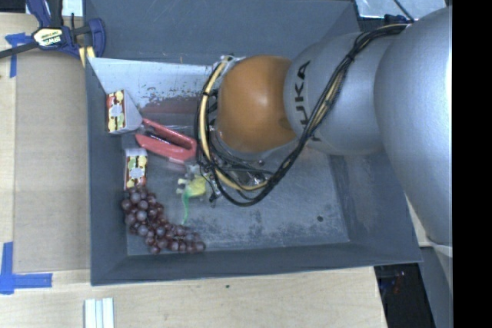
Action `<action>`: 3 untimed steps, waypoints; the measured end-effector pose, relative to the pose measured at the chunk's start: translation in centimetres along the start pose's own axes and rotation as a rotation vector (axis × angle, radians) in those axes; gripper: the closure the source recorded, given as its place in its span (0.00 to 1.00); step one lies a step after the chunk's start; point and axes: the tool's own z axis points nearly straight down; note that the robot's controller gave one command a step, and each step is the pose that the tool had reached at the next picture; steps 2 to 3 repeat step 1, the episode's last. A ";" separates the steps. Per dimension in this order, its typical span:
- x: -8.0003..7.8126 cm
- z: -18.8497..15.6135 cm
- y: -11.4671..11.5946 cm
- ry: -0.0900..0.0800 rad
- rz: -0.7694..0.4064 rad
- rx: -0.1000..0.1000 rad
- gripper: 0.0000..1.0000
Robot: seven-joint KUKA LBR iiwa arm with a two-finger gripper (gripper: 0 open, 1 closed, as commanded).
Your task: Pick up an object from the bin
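Bin contents, as you saw them:

1. Grey metal bin [231, 19].
2. Arm [369, 96], entered from the right. Its orange wrist cover [254, 104] hung over the back-centre of the bin floor.
3. Jaws sat beneath the cover and cables, so you could not tell whether they were apart or closed.
4. Small yellow-green thing [196, 187] lay just below the cover, nearest the wrist.
5. Red two-handled tool [165, 142] lay just left of the cover.
6. Upper printed packet [115, 111] was by the left wall.
7. Lower printed packet [136, 169] was under the tool's left end.
8. Dark purple grape bunch [157, 223] was in the front-left corner.
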 end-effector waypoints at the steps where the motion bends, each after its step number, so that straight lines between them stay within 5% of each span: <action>1: 0.2 -2.2 0.1 0.010 0.002 -0.003 1.00; 3: 0.2 -2.2 0.1 0.010 0.002 -0.003 1.00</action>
